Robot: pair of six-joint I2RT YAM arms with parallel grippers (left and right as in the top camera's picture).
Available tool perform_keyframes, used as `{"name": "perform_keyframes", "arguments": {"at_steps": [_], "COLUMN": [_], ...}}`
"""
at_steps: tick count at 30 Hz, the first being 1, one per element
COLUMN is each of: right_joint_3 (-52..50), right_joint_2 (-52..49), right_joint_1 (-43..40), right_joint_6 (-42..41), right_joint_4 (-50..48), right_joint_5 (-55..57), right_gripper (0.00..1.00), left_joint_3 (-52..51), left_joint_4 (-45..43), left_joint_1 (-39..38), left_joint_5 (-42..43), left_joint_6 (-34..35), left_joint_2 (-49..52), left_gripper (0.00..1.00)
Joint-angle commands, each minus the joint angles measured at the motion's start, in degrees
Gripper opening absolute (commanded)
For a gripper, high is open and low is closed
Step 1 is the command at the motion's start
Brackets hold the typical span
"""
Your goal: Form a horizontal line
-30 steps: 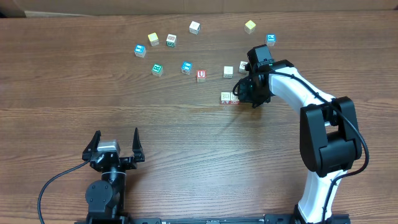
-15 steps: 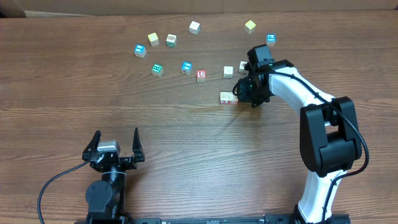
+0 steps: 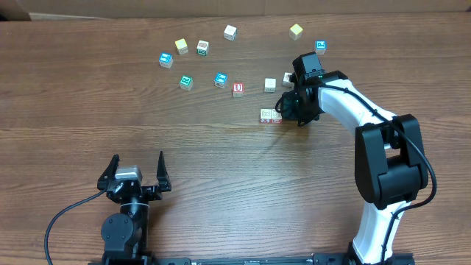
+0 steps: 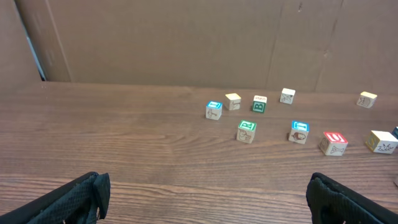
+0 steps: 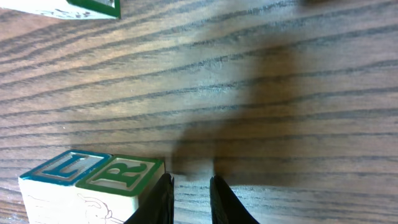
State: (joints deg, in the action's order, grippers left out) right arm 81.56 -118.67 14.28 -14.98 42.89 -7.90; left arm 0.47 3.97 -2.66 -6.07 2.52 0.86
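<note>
The horizontal line (image 3: 271,115) is a short row of two whitish cubes touching side by side, right of the table's middle. In the right wrist view they show a blue "L" back side and a green "R" back side. My right gripper (image 3: 296,118) stands low at the row's right end. It (image 5: 189,198) is slightly open with nothing between its fingers, and its left finger (image 5: 163,198) rests against the "R" cube's side. Near the front edge, my left gripper (image 3: 137,168) is open and empty, with its fingers wide apart (image 4: 208,202).
Loose cubes lie behind the row: a red "U" cube (image 3: 238,89), a whitish cube (image 3: 270,85), another (image 3: 288,79) beside the right arm, and blue-marked cubes (image 3: 221,79) (image 3: 321,46). Several more spread toward the back left (image 3: 182,46). A cardboard wall (image 4: 186,37) backs the table.
</note>
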Motion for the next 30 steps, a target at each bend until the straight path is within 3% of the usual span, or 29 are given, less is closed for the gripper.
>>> {"name": "perform_keyframes", "arguments": {"at_steps": [1,25,30], "right_joint_3": [-0.52,-0.52,-0.52], "right_joint_2": [-0.61,-0.61,-0.61], "right_joint_1": [-0.11,-0.13,-0.22], "right_joint_6": [0.09,0.26,-0.2], "right_joint_4": [-0.74,-2.51,-2.08], "right_joint_5": [0.7,-1.16,4.76], "right_gripper": [0.17,0.17,0.13], "left_joint_3": [-0.13,-0.13,-0.13], "left_joint_4": [0.07,0.07,0.07], "left_joint_1": [-0.48,-0.48,-0.48], "left_joint_5": [-0.09,-0.11,-0.09], "left_joint_6": [-1.27,-1.27,-1.27], "left_joint_2": [-0.55,-0.55,-0.55], "left_gripper": [1.0,1.0,0.99]}}
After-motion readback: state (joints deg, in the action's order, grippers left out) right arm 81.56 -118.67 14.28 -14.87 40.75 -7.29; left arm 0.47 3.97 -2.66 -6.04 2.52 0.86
